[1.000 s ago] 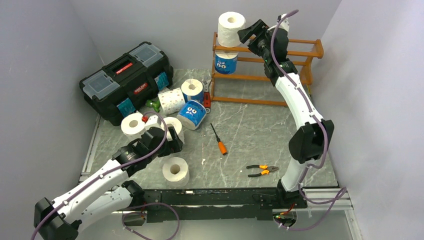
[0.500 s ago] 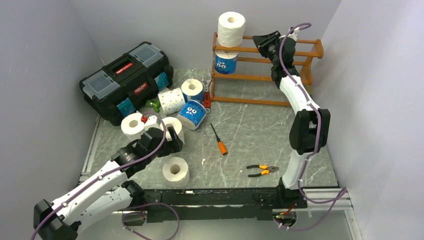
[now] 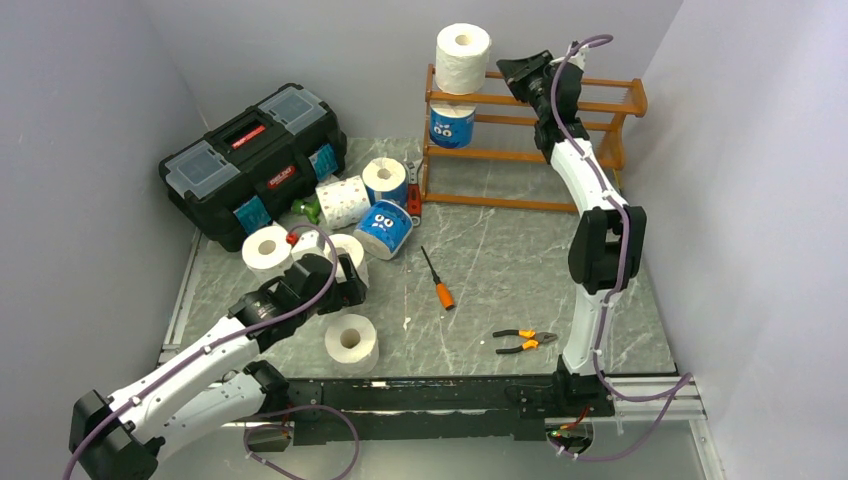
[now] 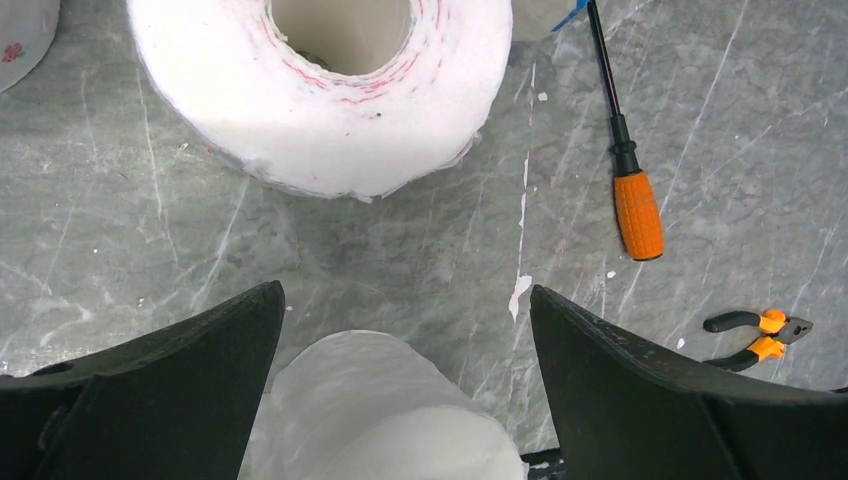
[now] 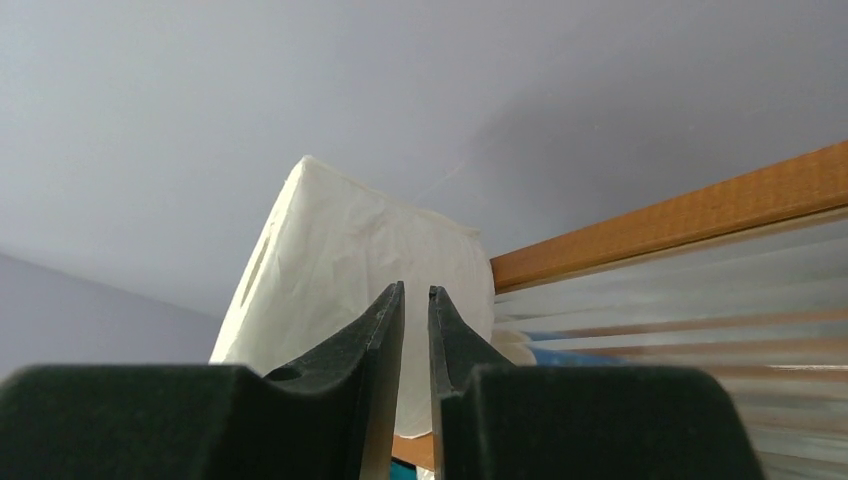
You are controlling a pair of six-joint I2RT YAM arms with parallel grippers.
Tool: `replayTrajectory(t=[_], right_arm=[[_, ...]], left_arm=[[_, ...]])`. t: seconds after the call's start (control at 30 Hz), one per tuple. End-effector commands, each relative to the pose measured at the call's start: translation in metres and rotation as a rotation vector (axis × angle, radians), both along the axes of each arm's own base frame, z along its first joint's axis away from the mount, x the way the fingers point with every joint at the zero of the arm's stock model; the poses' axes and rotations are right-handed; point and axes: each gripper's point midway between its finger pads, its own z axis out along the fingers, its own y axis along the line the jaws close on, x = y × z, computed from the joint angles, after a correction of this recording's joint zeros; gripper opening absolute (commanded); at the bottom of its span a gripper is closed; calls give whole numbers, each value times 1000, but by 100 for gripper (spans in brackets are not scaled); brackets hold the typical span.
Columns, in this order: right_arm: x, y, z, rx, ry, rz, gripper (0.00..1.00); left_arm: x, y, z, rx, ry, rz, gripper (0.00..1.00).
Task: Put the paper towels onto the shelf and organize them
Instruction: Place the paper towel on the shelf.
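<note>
two hands: left hand [image 4: 405, 300] wide open over a white roll [image 4: 370, 410]; right hand [image 5: 415, 290] nearly closed, empty

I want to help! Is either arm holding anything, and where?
Nothing is held. Left jaws gape open over a white paper roll; right jaws, nearly shut, are empty beside the white roll atop the wooden shelf.

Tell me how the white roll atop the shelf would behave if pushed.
Standing on end at the left edge of the shelf, the white roll probably tips off easily. Being soft paper, it likely dents rather than breaks.
</note>
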Motion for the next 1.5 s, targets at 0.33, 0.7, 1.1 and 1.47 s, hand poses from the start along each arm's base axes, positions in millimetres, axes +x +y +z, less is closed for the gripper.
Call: replayTrajectory(t=[0.33,0.7,1.1,1.47], right_arm=[[-4,44,16,-32,-26,156,18],[-26,12,28,-9,-31,25,19],[-150,-16,16,-144,9,-113,56],[-259,50,-87,-520,212,-96,76]], left_arm=[[5,-7,11,-34,-29,-13,99],[3,-2,14,-31,-42,-2,99],[1,24,43,-15,-146,64,99],[-1,57,41,46,-120,236,99]])
